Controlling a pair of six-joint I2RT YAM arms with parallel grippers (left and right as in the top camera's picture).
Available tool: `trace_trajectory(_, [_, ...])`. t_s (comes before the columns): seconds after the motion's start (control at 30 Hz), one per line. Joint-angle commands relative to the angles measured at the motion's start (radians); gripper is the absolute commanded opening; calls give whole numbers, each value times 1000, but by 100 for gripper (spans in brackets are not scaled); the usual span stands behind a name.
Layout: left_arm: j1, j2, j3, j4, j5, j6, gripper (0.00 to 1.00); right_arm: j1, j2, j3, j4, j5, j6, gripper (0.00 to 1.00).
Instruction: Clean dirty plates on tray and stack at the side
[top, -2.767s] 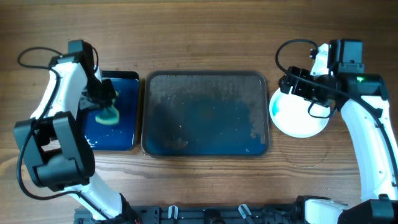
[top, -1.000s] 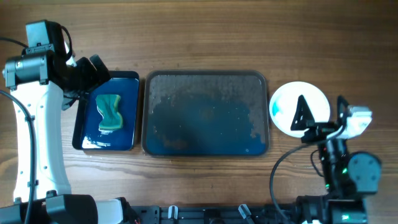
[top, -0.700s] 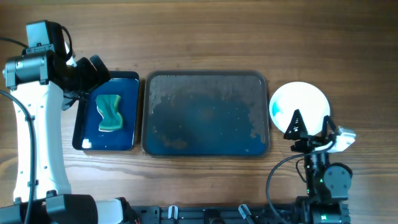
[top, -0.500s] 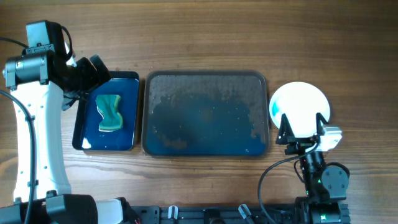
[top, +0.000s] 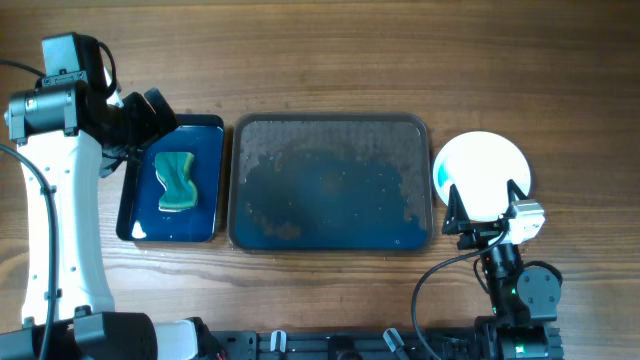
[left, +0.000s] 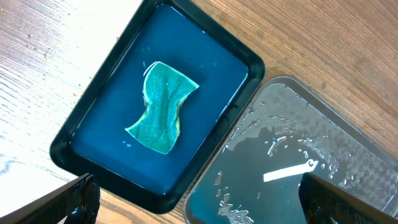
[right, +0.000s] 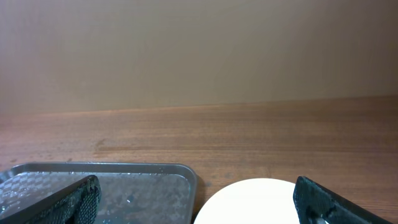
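Observation:
The big grey tray (top: 330, 122) lies mid-table, wet with suds, and no plate shows on it. A white plate (top: 485, 168) sits on the table just right of it, also seen in the right wrist view as the plate (right: 255, 202) beside the tray (right: 124, 169). My right gripper (top: 485, 207) is open and empty over the plate's near edge. My left gripper (top: 150, 113) is open and empty above the far left corner of the small blue tray (top: 205, 125). A green sponge (left: 163, 106) lies in that tray.
The small blue tray (left: 81, 155) lies close against the big tray's left side (left: 261, 186). The right arm is folded back at the table's near right edge. Bare wooden table surrounds the trays.
The left gripper let go of the sponge and lifted off it. The right arm drew back from the plate toward the near edge and settled there, open.

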Motion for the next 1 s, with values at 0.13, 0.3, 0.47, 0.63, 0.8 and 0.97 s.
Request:
trace_trajectory(0.13, [0,-1,2,0,5,-12,100,5,-13,-3,6,-16,-18,100])
trace_trajectory(0.3, [-31,-144,-46,161,-17,-2,100,5,-12,-3,6,-16,-18,100])
trace_trajectory(0.47, [-183,-489,-405,657,-17,100,100,5,-13,-3,6,-16,-18,100])
trace_trajectory(0.63, [-230,-830,-826,943,-2,128,100,5,-12,-3,6,-16,-18,100])
trace_trajectory(0.8, [-230,-1146,-1205,1092,-2,127,100,5,-12,-3,6,-16,-18,100])
trace_trajectory(0.97, [-230,-1340,-1439,1191,-3,128,100,5,-13,-3,6,-16,-18,100])
